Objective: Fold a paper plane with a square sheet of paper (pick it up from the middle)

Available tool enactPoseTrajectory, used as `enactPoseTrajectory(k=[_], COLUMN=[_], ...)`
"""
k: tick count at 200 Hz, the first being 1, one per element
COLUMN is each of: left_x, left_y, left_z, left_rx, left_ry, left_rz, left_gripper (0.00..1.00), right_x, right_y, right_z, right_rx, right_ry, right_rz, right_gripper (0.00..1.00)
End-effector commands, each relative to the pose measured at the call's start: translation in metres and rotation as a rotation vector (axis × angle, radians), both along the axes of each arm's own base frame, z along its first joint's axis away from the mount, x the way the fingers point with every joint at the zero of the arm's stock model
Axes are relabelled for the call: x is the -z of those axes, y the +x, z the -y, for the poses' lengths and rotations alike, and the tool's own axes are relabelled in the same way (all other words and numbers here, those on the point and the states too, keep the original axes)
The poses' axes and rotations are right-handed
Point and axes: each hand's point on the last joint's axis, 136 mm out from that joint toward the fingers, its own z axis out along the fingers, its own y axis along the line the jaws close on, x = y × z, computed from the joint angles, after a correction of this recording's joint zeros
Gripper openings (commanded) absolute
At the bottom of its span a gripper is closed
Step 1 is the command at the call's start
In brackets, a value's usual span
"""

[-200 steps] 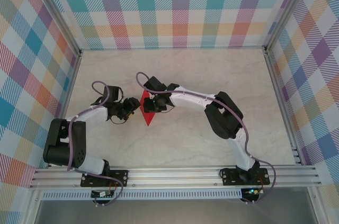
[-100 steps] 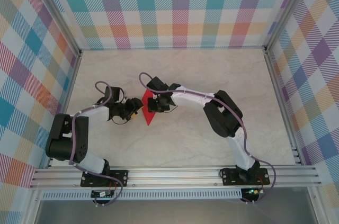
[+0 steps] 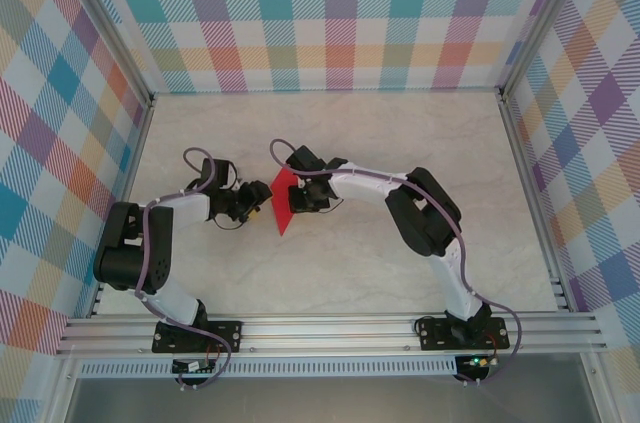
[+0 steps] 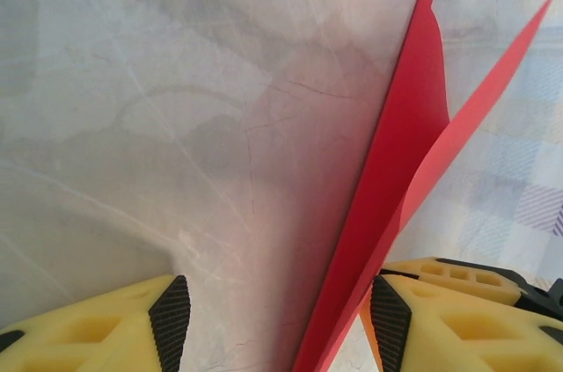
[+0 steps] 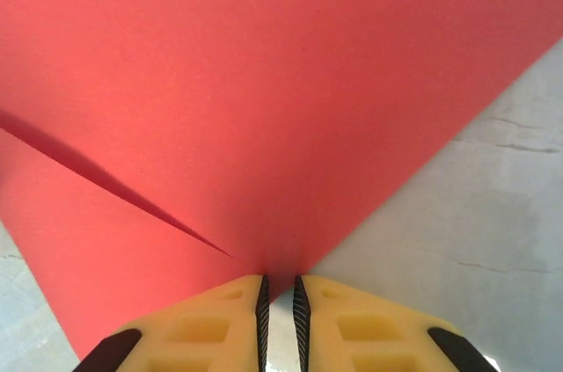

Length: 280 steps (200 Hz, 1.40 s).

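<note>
The square sheet of paper (image 3: 283,207) is bright red and folded into two leaves, lying low on the table with the upper leaf lifted and a point toward the near side. My right gripper (image 3: 298,197) comes in from the right and is shut on it; in the right wrist view the sheet (image 5: 264,108) tapers down into the narrow slot between the gripper's (image 5: 278,297) pads. My left gripper (image 3: 260,205) is just left of the paper and open. In the left wrist view the two red leaves (image 4: 396,187) pass between the fingers of the left gripper (image 4: 280,319), close to the right pad (image 4: 390,319).
The marble-patterned table (image 3: 340,273) is walled by checked panels (image 3: 340,23) at the back and both sides. An aluminium rail (image 3: 330,331) with both arm bases runs along the near edge. The right arm's elbow (image 3: 425,215) arches over the table's middle right.
The left arm has drawn its elbow in, bringing its gripper slightly closer to the paper and a little wider. The right gripper and paper have drifted slightly right.
</note>
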Motion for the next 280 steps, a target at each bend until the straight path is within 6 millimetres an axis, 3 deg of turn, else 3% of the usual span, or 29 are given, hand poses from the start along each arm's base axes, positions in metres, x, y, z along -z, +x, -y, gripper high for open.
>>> enactPoseTrajectory(k=[1, 49, 115, 144, 204, 255, 280], left_x=[-0.009, -0.016, -0.026, -0.024, -0.025, -0.028, -0.027], left_y=[0.005, 0.000, -0.009, -0.012, -0.015, -0.015, -0.015], left_z=[-0.016, -0.039, -0.073, -0.080, -0.087, -0.086, -0.080], left_rx=[-0.040, -0.118, -0.220, -0.236, -0.258, -0.243, -0.217], left_ry=[0.076, 0.184, 0.288, 0.290, 0.296, 0.291, 0.270], left_rz=[0.011, 0.004, -0.002, -0.014, -0.011, 0.002, -0.002], left_gripper=[0.60, 0.65, 0.73, 0.75, 0.83, 0.87, 0.87], right_x=[-0.036, -0.083, -0.087, -0.073, -0.038, -0.014, -0.006], right_y=[0.003, -0.023, -0.060, -0.058, -0.034, -0.023, -0.027], right_z=[0.009, -0.016, -0.066, -0.074, -0.073, -0.049, -0.037], right_rx=[-0.007, -0.049, -0.147, -0.144, -0.060, -0.001, -0.016], right_ry=[0.002, 0.074, 0.142, 0.132, 0.040, -0.065, -0.072], right_rz=[0.082, 0.148, 0.158, 0.136, 0.131, 0.130, 0.110], right_gripper=[0.20, 0.21, 0.24, 0.24, 0.24, 0.25, 0.25])
